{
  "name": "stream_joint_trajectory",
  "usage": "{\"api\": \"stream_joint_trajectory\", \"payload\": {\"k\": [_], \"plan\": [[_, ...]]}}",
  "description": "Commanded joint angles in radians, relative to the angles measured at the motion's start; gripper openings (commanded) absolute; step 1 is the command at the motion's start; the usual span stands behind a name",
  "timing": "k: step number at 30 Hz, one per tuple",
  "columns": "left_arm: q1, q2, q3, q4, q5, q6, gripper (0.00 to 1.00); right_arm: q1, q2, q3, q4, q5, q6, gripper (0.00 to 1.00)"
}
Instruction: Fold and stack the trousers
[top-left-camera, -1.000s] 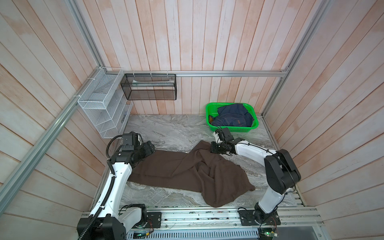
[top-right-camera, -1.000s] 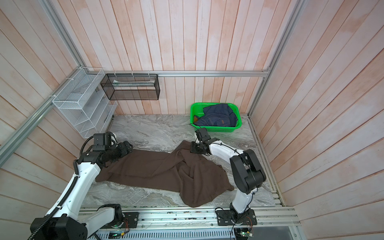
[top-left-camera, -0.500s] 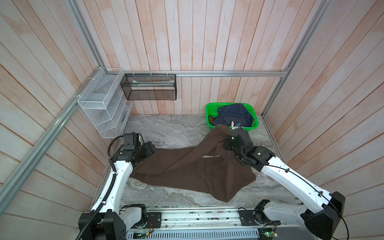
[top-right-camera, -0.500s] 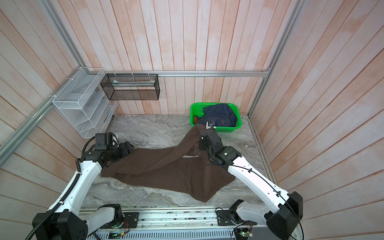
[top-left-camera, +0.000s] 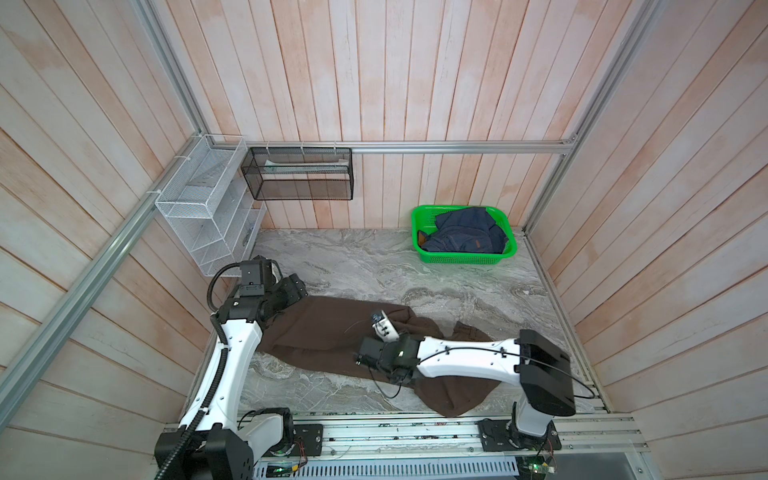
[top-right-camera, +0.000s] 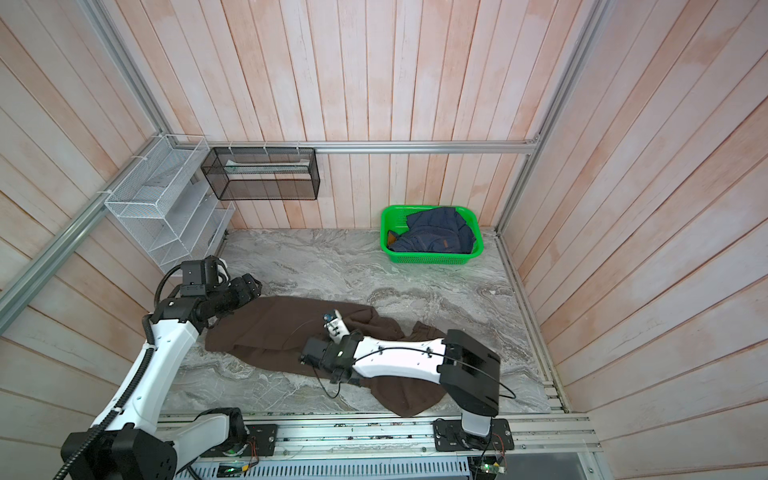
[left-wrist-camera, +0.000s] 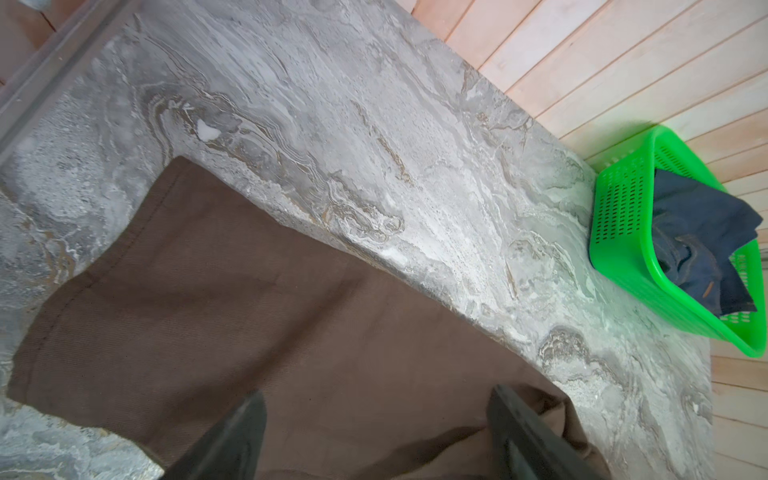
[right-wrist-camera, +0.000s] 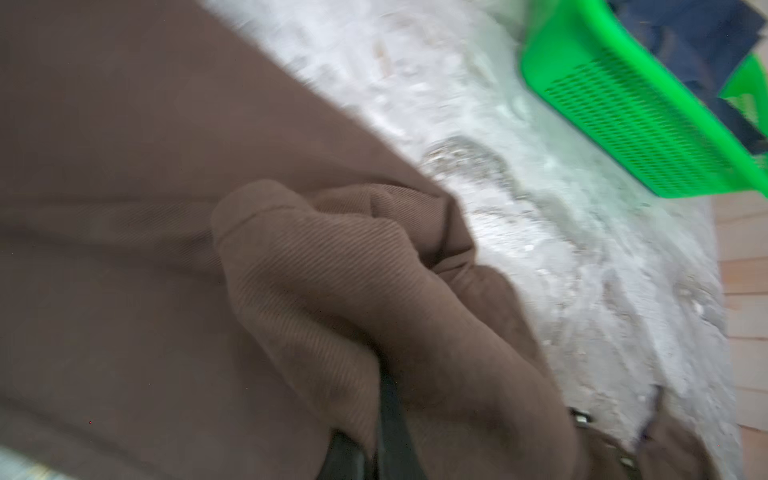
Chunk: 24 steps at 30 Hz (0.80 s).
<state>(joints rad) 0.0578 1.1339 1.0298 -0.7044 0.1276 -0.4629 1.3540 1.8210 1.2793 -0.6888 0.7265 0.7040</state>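
One pair of trousers (top-left-camera: 328, 332) lies rumpled across the bench's (top-left-camera: 374, 257) near half, long axis left to right, hem leftward. Two tools: the left tool (left-wrist-camera: 376, 401) spread wide over that leg, the right tool (right-wrist-camera: 376, 395) narrow, pinching a trouser fold. One green basket (top-left-camera: 465, 259), far right, holds one navy garment (top-left-camera: 465, 232).

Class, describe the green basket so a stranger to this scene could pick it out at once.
Start at the grey marble tabletop and look to its far right corner, against the back wall, beyond the brown trousers. There sits the green basket, holding a crumpled navy garment. It is the only bright plastic container; the white wire rack and black mesh basket hang on the walls.
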Motion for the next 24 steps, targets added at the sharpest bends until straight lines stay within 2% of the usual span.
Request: {"api": "stream_joint_trajectory", "payload": {"k": [1,4,7,12,14,17,19,24], "plan": [[0.023,-0.024,0.034,-0.008,-0.019,0.018,0.86,0.081,0.041,0.027,-0.008,-0.122,0.079,0.26],[0.031,-0.026,0.039,-0.010,-0.016,0.019,0.86,0.086,0.002,-0.027,0.051,-0.193,0.082,0.53],[0.031,-0.033,0.030,-0.007,-0.007,0.016,0.86,0.067,-0.092,-0.094,0.093,-0.212,0.075,0.65],[0.033,-0.044,0.016,-0.008,0.002,0.010,0.86,0.001,-0.269,-0.201,0.144,-0.291,0.042,0.71],[0.033,-0.051,0.016,-0.009,0.001,0.009,0.86,-0.064,-0.346,-0.240,0.157,-0.328,0.036,0.72],[0.033,-0.055,0.012,-0.010,0.004,0.004,0.86,-0.216,-0.447,-0.291,0.196,-0.396,0.001,0.72],[0.033,-0.054,0.008,-0.010,0.009,0.001,0.86,-0.343,-0.466,-0.281,0.199,-0.471,-0.036,0.73],[0.032,-0.050,-0.006,-0.005,0.021,-0.003,0.86,-0.552,-0.385,-0.252,0.212,-0.586,-0.113,0.73]]}}
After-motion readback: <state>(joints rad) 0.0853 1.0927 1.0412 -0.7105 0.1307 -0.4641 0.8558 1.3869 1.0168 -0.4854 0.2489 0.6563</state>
